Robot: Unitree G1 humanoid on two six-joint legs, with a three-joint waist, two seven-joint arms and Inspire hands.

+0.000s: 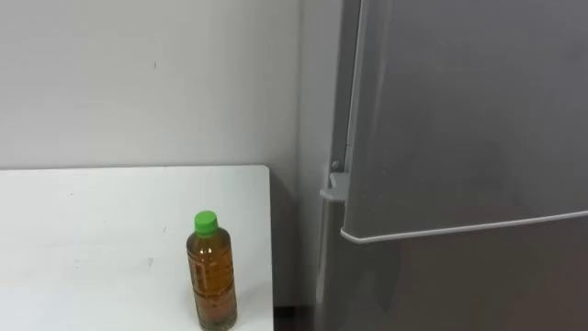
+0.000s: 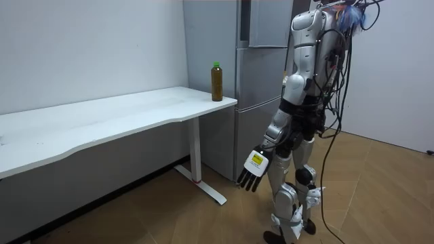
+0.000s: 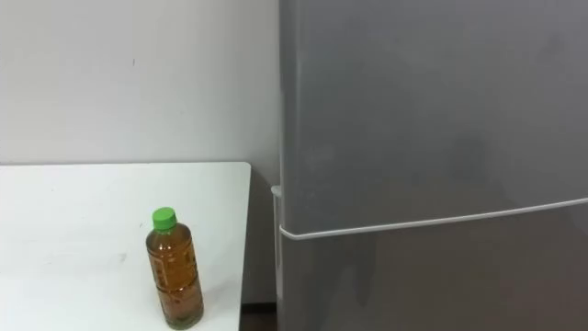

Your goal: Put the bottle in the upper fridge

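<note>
White table (image 1: 92, 221) on the left, with the bottle (image 1: 212, 276) standing upright at its right corner, just beside the grey fridge (image 1: 459, 138). The left hand (image 2: 255, 168) hangs low, fingers loosely spread, empty. It is probably the nearer hand, with the bottle ahead and higher.

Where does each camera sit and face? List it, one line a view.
Left eye view: on the head, facing down at bottle, table and fridge.
Right eye view: just beside it, same scene.
Room view: off in the room, facing the whole robot by the fridge, left hand hanging open.
All share bottle, table, fridge.
</note>
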